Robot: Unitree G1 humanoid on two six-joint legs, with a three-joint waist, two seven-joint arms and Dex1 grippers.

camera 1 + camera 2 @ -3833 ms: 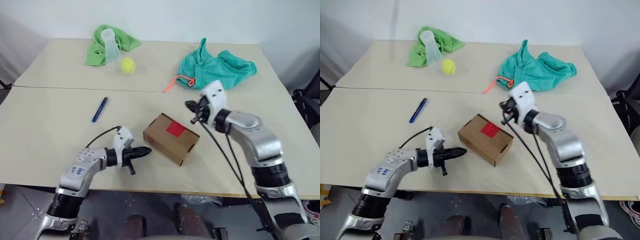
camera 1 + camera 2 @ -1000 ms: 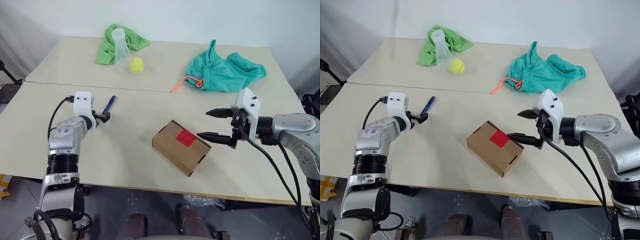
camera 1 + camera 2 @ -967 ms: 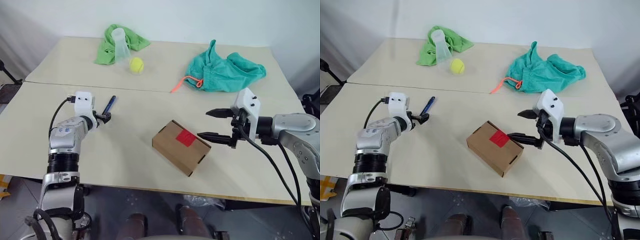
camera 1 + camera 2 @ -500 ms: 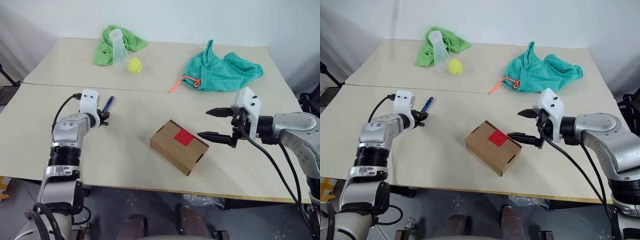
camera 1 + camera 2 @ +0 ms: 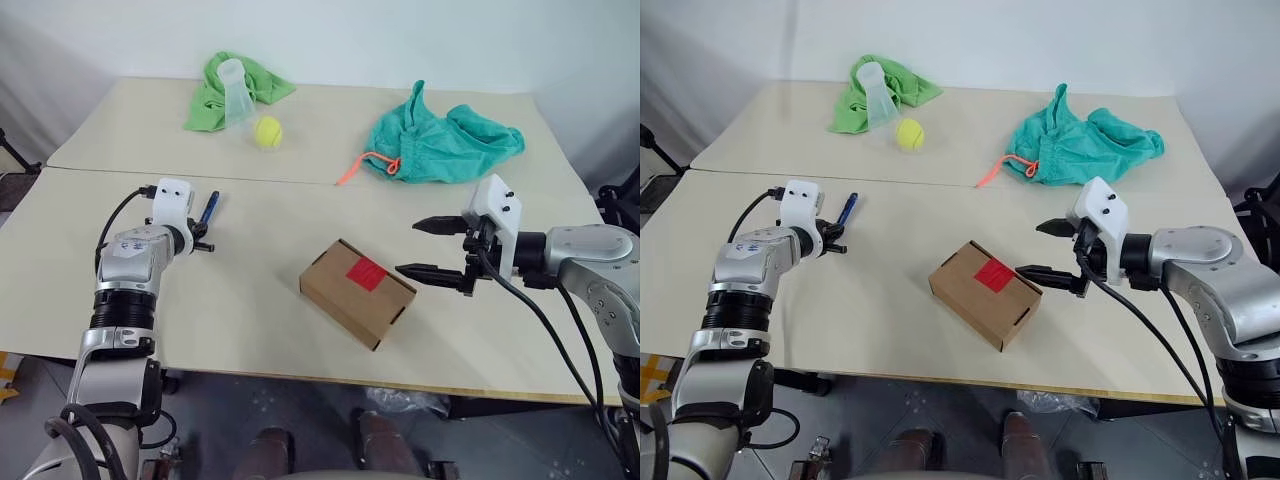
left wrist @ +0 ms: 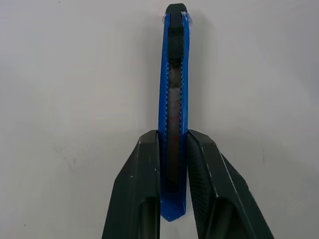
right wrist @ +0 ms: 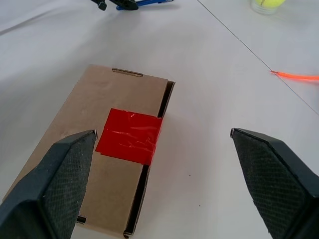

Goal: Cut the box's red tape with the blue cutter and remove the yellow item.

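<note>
The blue cutter (image 6: 173, 99) lies flat on the table at the left, and my left gripper (image 6: 173, 137) is shut on its near end, one finger pressed against each side. From the head it appears as a cutter (image 5: 209, 206) sticking out beyond my left gripper (image 5: 202, 233). The brown box (image 5: 357, 293) sits mid-table with the red tape (image 7: 129, 136) across its closed lid seam. To the right of the box, my right gripper (image 5: 410, 248) hovers open and empty, fingers spread wide and pointing at it. The yellow item is at the back left.
A tennis ball (image 5: 267, 131) and a green cloth (image 5: 212, 100) with a clear cup (image 5: 236, 88) lie at the back left. A teal drawstring bag (image 5: 445, 145) with an orange cord (image 5: 352, 170) lies at the back right. A seam crosses the table behind the cutter.
My left gripper's fingers have closed around the cutter's near end. The right arm has moved sideways and its gripper has opened, and the box has stayed still; the view has shifted slightly.
</note>
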